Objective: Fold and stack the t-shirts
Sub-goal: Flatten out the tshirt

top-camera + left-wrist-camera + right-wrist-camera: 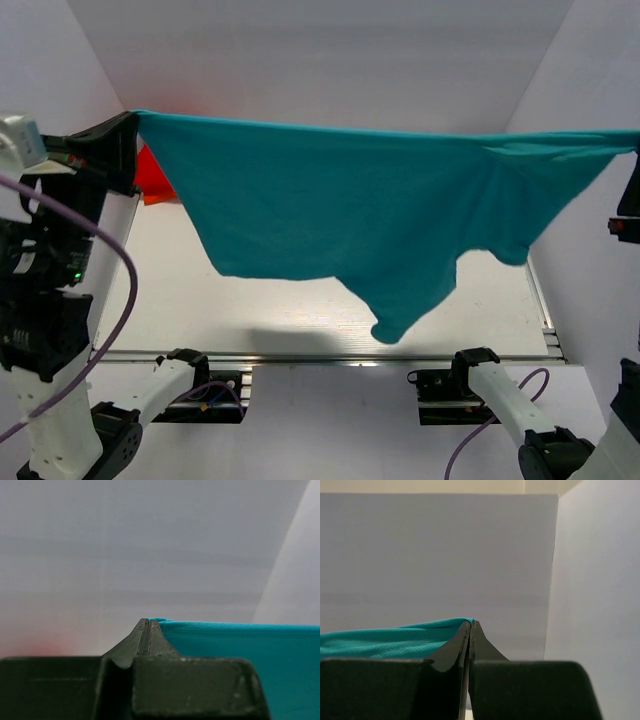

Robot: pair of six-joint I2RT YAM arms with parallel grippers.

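The teal t-shirt (pixel 330 200) hangs in the air above the table (pixel 300 320), stretched between the two arms so that its top edge runs as one nearly straight line across the whole workspace.

At the left end, the left gripper (pixel 148 622) has its fingers pressed together on one corner of the cloth. The wrist view shows the teal edge coming out right at the fingertips, pulled taut to the side. Just behind and below that corner, a patch of the red t-shirt (pixel 155 180) shows on the table near the left wall. Most of it is hidden by the arm and the hanging cloth, so how it lies cannot be told.

In the middle, the teal cloth falls freely in an uneven curtain. The lower edge sits higher on the left, and one pointed lobe, probably a sleeve, reaches lowest to the right of centre. None of it appears to rest on the table.

At the right end, the right gripper (pixel 470 625) is likewise clamped shut on the opposite corner, with cloth running off to its left.

Holding the shirt high and tight by two corners likely serves to shake out wrinkles and square it up. It could then be laid flat on the table for the first fold, so the folding itself looks not yet begun.
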